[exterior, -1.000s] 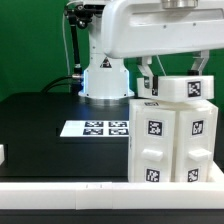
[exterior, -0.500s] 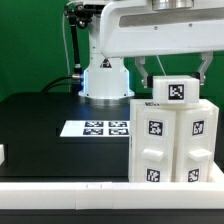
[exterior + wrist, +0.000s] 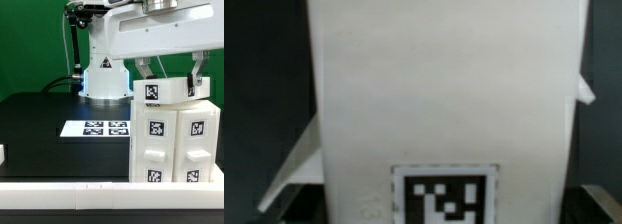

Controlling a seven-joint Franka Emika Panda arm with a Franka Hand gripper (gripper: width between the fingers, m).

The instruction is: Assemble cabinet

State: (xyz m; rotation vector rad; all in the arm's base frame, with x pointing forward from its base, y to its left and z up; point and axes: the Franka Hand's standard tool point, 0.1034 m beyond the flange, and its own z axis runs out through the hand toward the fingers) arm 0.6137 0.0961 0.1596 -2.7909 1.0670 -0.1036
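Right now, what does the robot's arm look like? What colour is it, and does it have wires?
The arm is mostly smooth, shiny white, with rounded chunky shells. Its base is a white dome with a small blue mark on it. Black cables run down beside it at the back. The gripper has two thin grey fingers sticking down from the white part.

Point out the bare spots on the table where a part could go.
Bare black table lies on the exterior view's left, between the marker board and the white front rail. The right is crowded: the cabinet stands there with the hand above it.
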